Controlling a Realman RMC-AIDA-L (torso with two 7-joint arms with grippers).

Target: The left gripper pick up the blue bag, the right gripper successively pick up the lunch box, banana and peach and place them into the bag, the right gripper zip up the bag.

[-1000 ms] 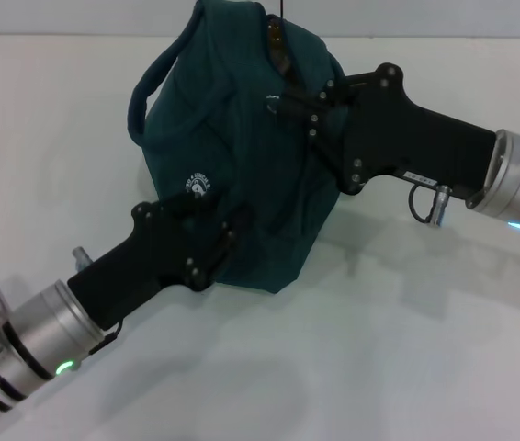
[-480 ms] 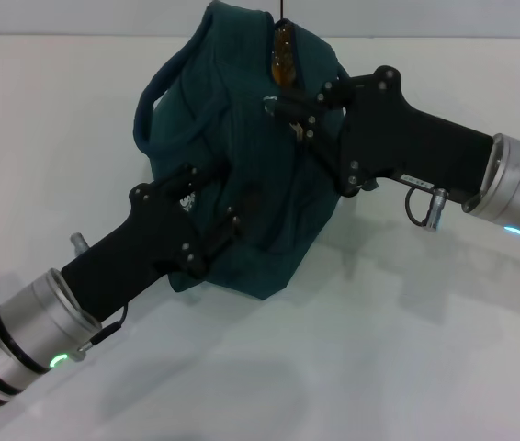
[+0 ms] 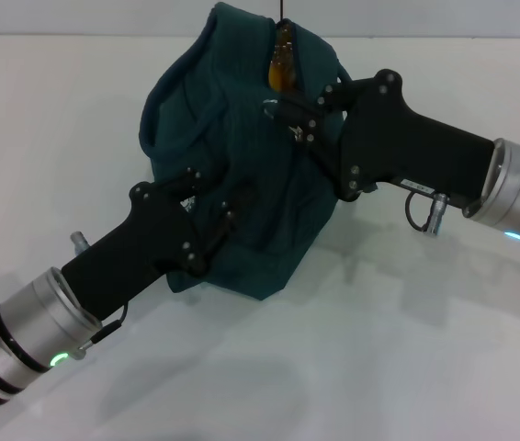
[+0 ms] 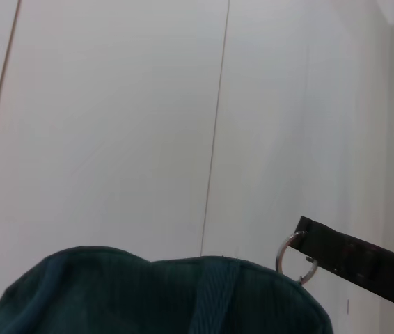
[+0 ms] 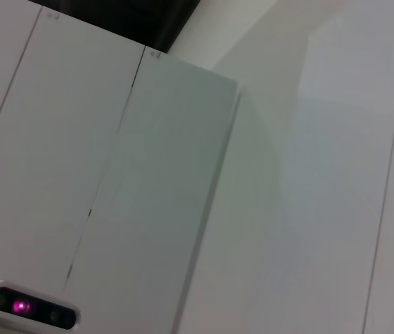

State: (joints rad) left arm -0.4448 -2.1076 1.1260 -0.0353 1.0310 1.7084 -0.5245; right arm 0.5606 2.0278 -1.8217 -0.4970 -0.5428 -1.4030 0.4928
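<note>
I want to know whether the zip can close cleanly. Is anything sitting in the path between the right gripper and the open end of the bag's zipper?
Yes, possibly: the banana pokes up through the opening at the top of the blue bag, just beyond the right gripper. The left gripper is lower on the bag's front, out of that path.

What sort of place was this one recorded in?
Probably a lab or test room: a bare white table, plain white panelled walls, and only the blue bag set out.
</note>
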